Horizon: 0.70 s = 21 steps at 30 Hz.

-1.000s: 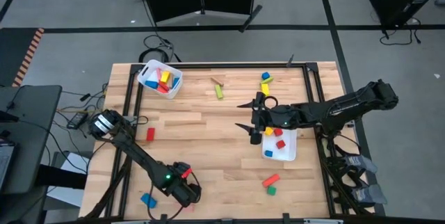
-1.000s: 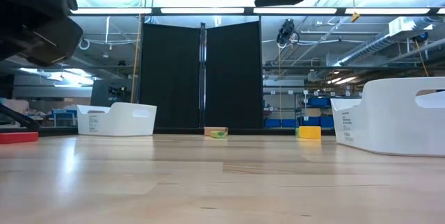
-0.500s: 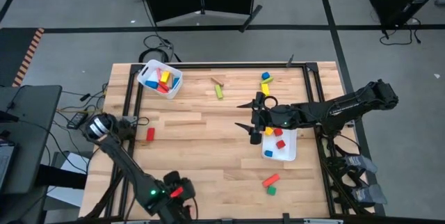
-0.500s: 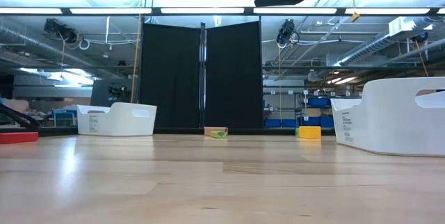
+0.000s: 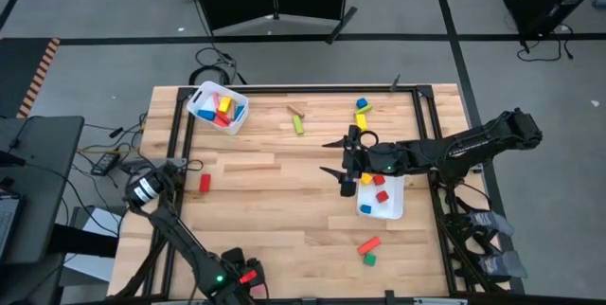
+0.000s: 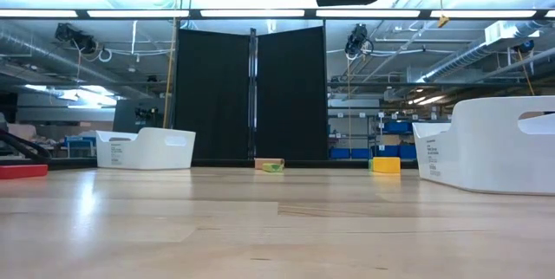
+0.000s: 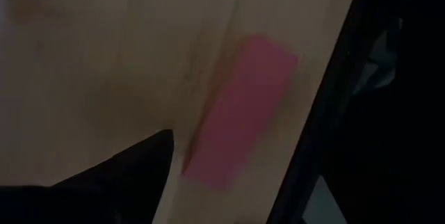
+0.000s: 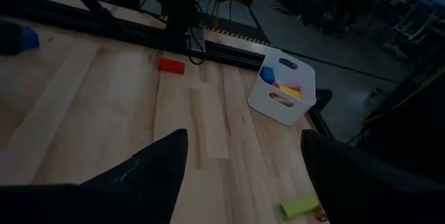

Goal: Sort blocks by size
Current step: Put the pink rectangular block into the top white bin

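Note:
My left gripper (image 5: pixel 237 284) hangs at the table's near edge, left of the middle, pointing down. In the left wrist view a pink bar block (image 7: pixel 240 113) lies flat on the wood by the black edge rail, and one dark finger (image 7: pixel 142 165) stands beside it. My right gripper (image 5: pixel 333 158) hovers open and empty over the table's middle, next to a white bin (image 5: pixel 393 212) that holds red, blue and yellow blocks. A second white bin (image 5: pixel 204 92) with blocks stands at the far left. Loose blocks lie flat: a red one (image 5: pixel 204 183), a red bar (image 5: pixel 368 245), a green cube (image 5: pixel 369 260).
At the far edge lie a wood block (image 5: pixel 296 110), a green bar (image 5: pixel 299 125), and blue and yellow blocks (image 5: pixel 361 111). A blue block (image 8: pixel 24 37) shows near the left arm in the right wrist view. A black frame rail (image 5: pixel 180 144) runs round the table.
My left gripper has gone toward the table's near edge and a little to the left, rolling about its own pointing line. Its arm has left the low view's top left corner. My right arm has kept still.

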{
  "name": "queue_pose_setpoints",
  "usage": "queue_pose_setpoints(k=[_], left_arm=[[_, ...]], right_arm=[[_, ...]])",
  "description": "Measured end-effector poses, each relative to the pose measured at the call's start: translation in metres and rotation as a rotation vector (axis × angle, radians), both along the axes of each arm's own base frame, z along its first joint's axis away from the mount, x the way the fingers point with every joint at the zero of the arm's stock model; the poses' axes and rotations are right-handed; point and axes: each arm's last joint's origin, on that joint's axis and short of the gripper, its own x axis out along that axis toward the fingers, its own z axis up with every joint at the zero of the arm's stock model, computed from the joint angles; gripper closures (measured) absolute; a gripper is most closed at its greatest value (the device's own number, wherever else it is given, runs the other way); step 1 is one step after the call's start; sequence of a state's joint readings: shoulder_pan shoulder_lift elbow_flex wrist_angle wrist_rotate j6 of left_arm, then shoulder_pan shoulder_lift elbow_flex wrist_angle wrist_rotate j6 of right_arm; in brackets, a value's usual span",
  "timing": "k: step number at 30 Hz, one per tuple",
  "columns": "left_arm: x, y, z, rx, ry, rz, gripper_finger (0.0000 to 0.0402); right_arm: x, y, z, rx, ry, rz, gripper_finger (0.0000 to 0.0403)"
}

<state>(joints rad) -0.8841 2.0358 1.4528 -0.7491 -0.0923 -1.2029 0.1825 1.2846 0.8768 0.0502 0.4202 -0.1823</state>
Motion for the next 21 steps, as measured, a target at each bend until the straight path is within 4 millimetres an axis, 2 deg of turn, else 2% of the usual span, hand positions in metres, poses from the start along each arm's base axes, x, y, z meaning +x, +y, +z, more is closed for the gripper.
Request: queue_pose_setpoints(k=[6, 11, 15, 21], left_arm=[[0.002, -0.003, -0.019, 0.039, 0.023, -0.02, 0.0048], [0.003, 0.0, -0.023, 0.088, 0.025, -0.01, 0.0072], [0.006, 0.004, -0.026, 0.109, 0.029, -0.001, 0.0115], [0.008, 0.009, -0.028, 0.139, 0.044, -0.012, 0.0212]], right_arm=[[0.0, 0.0, 0.0, 0.0, 0.0, 0.0, 0.0111], [0.0, 0.0, 0.0, 0.0, 0.002, 0.0, 0.0116], [0.0, 0.0, 0.0, -0.001, 0.003, 0.0, 0.0117], [0.0, 0.0, -0.001, -0.002, 0.01, 0.0, 0.0116]])
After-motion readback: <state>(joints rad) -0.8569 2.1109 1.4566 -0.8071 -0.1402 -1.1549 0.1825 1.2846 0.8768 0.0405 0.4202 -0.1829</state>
